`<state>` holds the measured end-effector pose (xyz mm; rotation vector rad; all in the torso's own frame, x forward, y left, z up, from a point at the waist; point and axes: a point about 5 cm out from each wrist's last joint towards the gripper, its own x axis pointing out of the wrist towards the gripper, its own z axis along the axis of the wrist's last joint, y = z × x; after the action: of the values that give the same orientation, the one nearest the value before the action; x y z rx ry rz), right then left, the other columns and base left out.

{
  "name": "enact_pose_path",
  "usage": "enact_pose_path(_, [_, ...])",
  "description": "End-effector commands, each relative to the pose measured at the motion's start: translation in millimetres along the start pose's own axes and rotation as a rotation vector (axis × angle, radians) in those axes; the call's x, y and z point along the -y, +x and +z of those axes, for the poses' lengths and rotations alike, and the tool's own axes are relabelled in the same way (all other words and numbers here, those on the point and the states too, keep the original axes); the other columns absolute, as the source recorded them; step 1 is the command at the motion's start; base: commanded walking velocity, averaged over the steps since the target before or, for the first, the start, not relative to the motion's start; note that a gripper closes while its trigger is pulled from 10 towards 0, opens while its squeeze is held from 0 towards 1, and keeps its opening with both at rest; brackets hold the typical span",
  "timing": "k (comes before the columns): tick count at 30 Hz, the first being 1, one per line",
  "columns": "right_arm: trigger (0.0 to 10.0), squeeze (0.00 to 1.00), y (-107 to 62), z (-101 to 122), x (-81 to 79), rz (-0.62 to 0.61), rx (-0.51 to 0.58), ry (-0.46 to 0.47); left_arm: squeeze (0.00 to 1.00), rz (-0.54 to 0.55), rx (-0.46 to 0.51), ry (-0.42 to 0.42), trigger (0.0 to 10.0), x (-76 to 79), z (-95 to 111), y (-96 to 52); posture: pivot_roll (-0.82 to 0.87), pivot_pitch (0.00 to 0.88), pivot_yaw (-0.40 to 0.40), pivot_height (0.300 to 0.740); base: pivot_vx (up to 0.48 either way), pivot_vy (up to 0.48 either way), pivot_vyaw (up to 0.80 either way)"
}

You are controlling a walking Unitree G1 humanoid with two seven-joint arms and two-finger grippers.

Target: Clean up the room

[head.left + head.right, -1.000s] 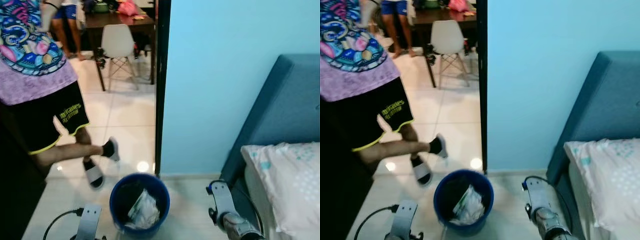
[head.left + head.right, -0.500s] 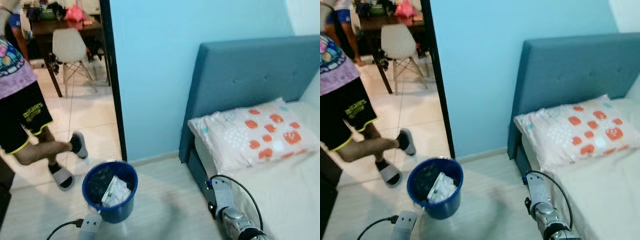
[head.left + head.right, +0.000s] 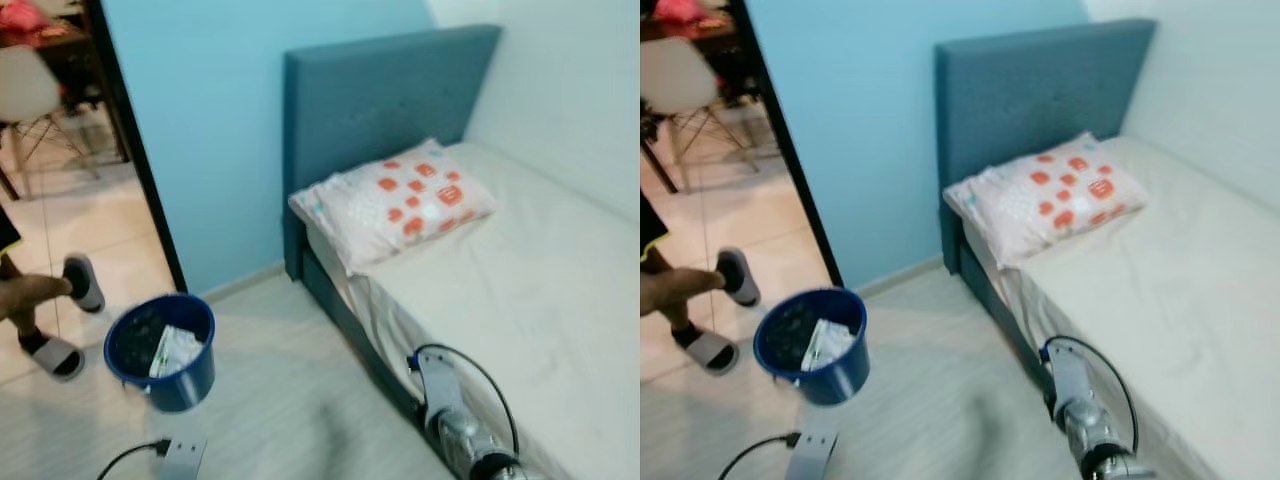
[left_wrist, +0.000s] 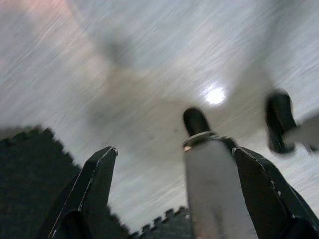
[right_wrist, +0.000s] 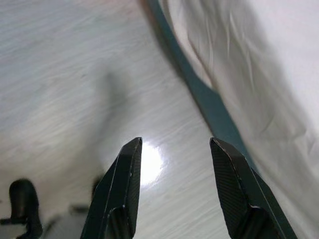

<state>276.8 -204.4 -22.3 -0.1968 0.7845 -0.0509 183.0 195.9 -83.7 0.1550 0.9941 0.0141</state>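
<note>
One blue bin (image 3: 160,350) stands on the pale floor (image 3: 930,400) near the doorway, holding crumpled white rubbish (image 3: 172,350). One bed (image 3: 1160,290) with a teal headboard (image 3: 1040,90) carries one orange-spotted pillow (image 3: 1050,205). A person's two sandalled feet (image 3: 60,320) show beyond the bin. The left pincer (image 4: 174,164) and the right pincer (image 5: 174,169) hang over the floor, both released and holding nothing.

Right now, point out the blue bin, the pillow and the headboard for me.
blue bin (image 3: 186,380), left eye view, on its outer wall.
pillow (image 3: 400,200), left eye view, on its patterned middle.
headboard (image 3: 1030,95), right eye view, on its padded front.
</note>
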Motion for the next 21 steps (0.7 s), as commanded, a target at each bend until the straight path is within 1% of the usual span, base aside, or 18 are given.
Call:
enact_pose_path(1, [10.0,0.0,0.0,-0.5,2.1,-0.006,-0.007,-0.016,0.0,-0.006,-0.017,0.006,10.0,1.7,-5.1,-0.6,-0.12,0.076,-0.002,0.74,-0.398,0.0,-0.71])
enact_pose_path(8, [10.0,0.0,0.2,2.0,1.0,-0.005,-0.001,-0.024,0.0,-0.01,-0.01,0.001,10.0,2.4,-3.6,-0.4,-0.12,0.073,-0.004,0.74,-0.395,0.0,-0.71])
enact_pose_path(9, [10.0,0.0,0.3,2.7,0.4,-0.004,0.001,-0.028,0.0,-0.026,0.009,-0.008,10.0,3.9,1.0,0.1,-0.12,0.073,-0.005,0.74,0.0,0.0,-0.71])
enact_pose_path(17, [10.0,0.0,0.4,4.2,-1.4,-0.006,0.006,-0.03,0.0,-0.053,0.042,-0.014,10.0,8.2,10.2,1.1,-0.12,0.079,0.004,0.74,0.0,0.0,-0.71])
enact_pose_path(21, [10.0,0.0,0.4,4.2,-1.7,-0.013,0.008,-0.022,0.0,-0.072,0.069,-0.043,10.0,11.8,18.1,1.8,-0.12,0.082,0.011,0.74,0.0,0.0,-0.71])
